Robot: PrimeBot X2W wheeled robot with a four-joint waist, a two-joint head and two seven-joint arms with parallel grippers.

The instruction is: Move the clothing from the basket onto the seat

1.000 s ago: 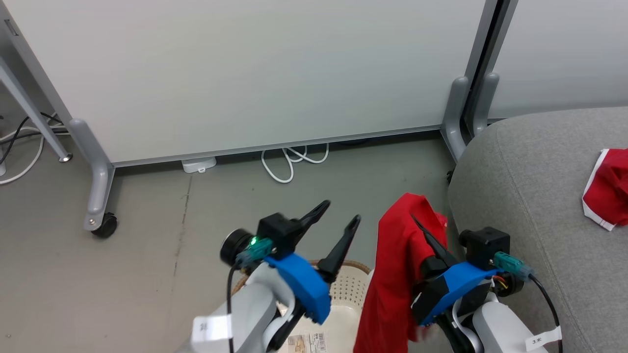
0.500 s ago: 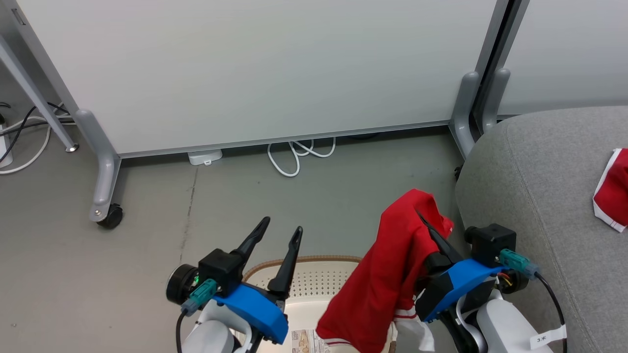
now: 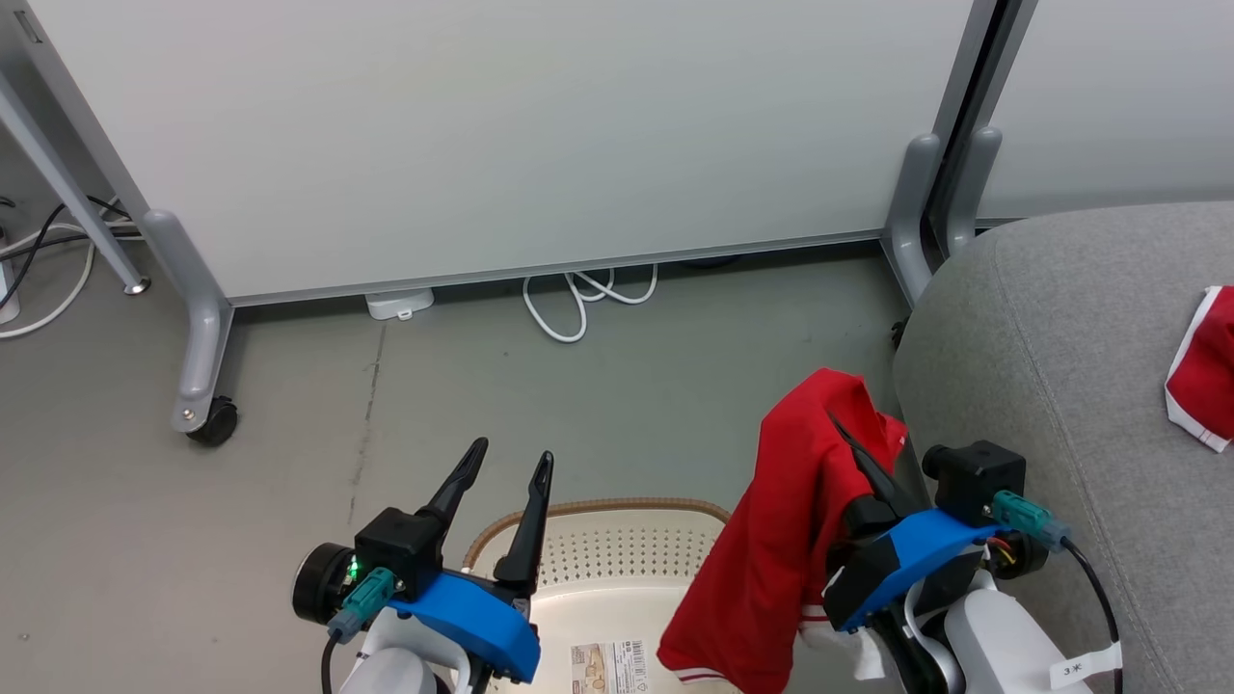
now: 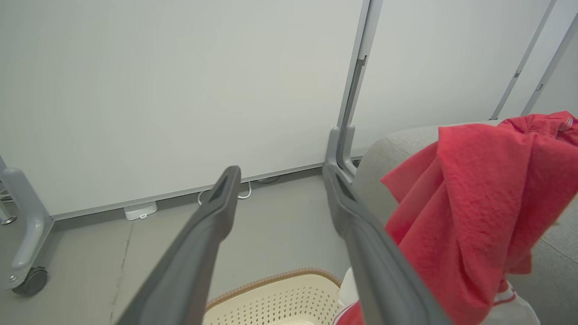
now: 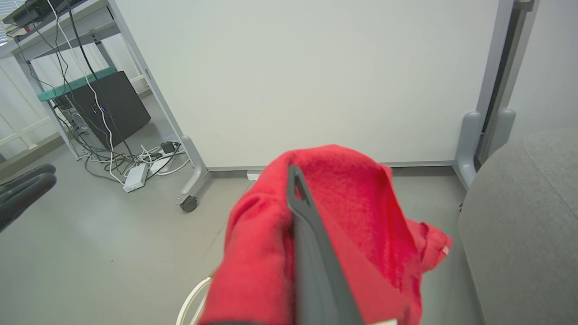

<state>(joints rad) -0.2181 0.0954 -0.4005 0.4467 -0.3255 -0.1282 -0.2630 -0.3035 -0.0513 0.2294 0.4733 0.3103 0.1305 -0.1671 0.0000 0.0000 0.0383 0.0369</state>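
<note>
One red garment (image 3: 786,540) with white trim hangs draped over my right gripper (image 3: 846,436), which is shut on it; a single dark finger (image 5: 303,212) shows above the cloth. It hangs above the right end of the cream basket (image 3: 617,554), just left of the grey seat (image 3: 1051,328). In the left wrist view the garment (image 4: 474,203) hangs to the right, in front of the seat (image 4: 384,149). A second red garment (image 3: 1205,366) lies on the seat at the right edge. My left gripper (image 3: 513,453) stands open over the basket's left rim, holding nothing.
White partition panels (image 3: 501,125) on grey castor legs (image 3: 198,386) stand across the back, with white cables (image 3: 578,304) and a small white box on the floor below. A desk with a black computer and cable tangle (image 5: 108,113) lies far left. Grey floor (image 3: 289,501) surrounds the basket.
My left gripper has drawn back left and lower, still open. The garment's hanging end has swung while my right gripper kept its hold. The head camera shifted slightly.
</note>
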